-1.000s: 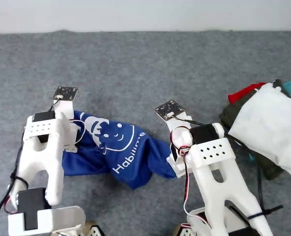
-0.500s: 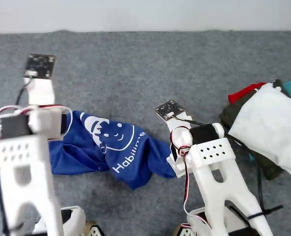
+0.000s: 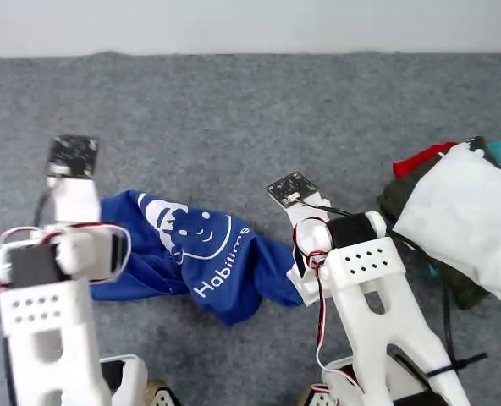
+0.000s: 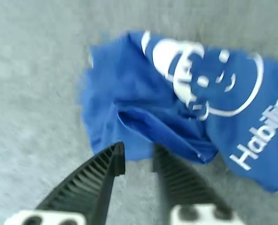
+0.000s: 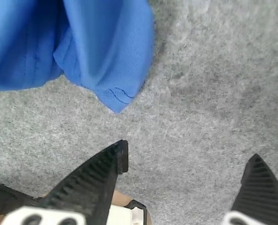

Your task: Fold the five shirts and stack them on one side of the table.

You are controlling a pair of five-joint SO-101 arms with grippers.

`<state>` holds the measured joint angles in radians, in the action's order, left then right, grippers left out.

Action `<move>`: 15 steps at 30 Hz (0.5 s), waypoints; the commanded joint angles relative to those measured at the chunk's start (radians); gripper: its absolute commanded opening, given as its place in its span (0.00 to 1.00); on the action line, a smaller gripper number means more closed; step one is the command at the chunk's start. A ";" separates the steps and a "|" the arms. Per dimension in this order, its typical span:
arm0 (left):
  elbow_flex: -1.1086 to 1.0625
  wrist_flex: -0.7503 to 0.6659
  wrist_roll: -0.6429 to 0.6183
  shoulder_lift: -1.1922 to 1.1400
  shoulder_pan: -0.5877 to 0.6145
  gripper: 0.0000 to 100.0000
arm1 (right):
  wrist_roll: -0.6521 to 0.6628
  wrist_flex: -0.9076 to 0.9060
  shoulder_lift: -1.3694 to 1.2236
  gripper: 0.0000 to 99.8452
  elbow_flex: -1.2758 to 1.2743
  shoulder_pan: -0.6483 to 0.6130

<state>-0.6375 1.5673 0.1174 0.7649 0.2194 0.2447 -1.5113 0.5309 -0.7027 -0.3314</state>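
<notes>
A crumpled blue shirt [image 3: 195, 254] with a white face print lies on the grey mat between the two arms. My left arm [image 3: 71, 199] stands at the shirt's left edge. Its gripper [image 4: 138, 157] hovers over the sleeve fold of the blue shirt [image 4: 176, 108], open by a narrow gap with nothing in it. Beside the shirt's right end is my right arm [image 3: 352, 254]. Its gripper [image 5: 189, 161] is wide open over bare mat, a little short of the blue shirt's corner [image 5: 106, 51].
A heap of shirts [image 3: 458, 211], white on top with dark, red and teal ones beneath, lies at the table's right edge. The grey mat [image 3: 250, 118] stretches to the white back wall.
The left arm lifted off the shirt's left edge, rising almost straight up, and its gripper opened slightly. The shirt's left edge now shows. The right arm has not moved.
</notes>
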 commanded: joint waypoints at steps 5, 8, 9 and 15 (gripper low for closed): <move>-0.140 -0.180 -0.011 -0.265 -0.008 0.21 | -0.011 0.010 0.005 0.38 0.003 -0.008; -0.102 -0.236 -0.011 -0.390 -0.008 0.21 | -0.011 0.010 0.004 0.38 0.003 -0.008; -0.077 -0.249 -0.011 -0.427 -0.008 0.21 | -0.011 0.010 0.004 0.38 0.003 -0.008; 0.068 -0.273 -0.011 -0.606 -0.003 0.21 | -0.011 0.010 -0.001 0.38 0.002 -0.007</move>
<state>-0.6483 1.3065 0.1128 0.2110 0.2194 0.2447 -1.5113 0.5309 -0.7027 -0.3314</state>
